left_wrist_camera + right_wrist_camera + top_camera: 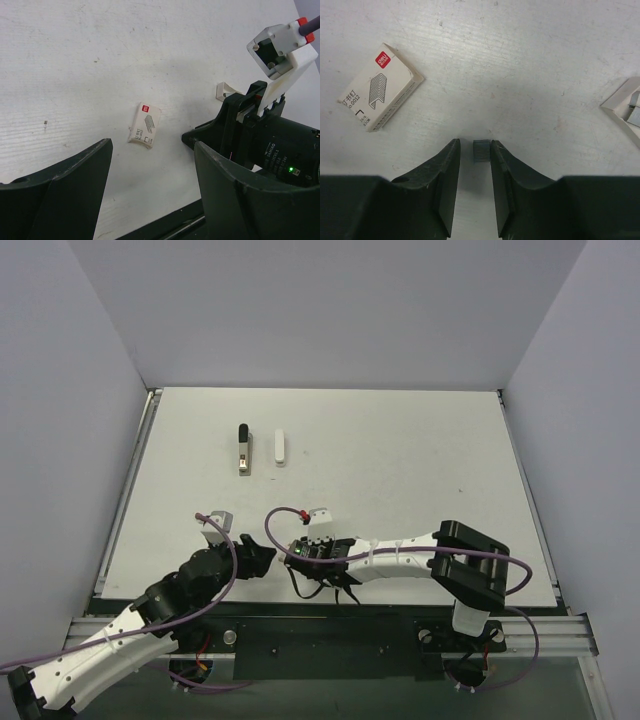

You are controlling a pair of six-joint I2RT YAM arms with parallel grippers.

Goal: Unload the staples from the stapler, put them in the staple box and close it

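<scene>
The black stapler (pixel 243 448) lies in the left half of the table, far from both arms. A short grey strip of staples (pixel 481 149) lies on the table between the fingers of my right gripper (pixel 474 145). It touches the right finger, with a gap to the left one, so the jaws are narrowly open. My right gripper (pixel 298 552) is low at the near edge. My left gripper (pixel 152 155) is wide open and empty, just left of the right one (pixel 262 558). The right wrist (pixel 280 145) fills the right of its view.
A small white staple box (pixel 379 93) lies just ahead to the left and also shows in the left wrist view (pixel 144 125). An open white tray with staples (pixel 627 112) lies at the right. A white oblong piece (pixel 280 447) lies beside the stapler.
</scene>
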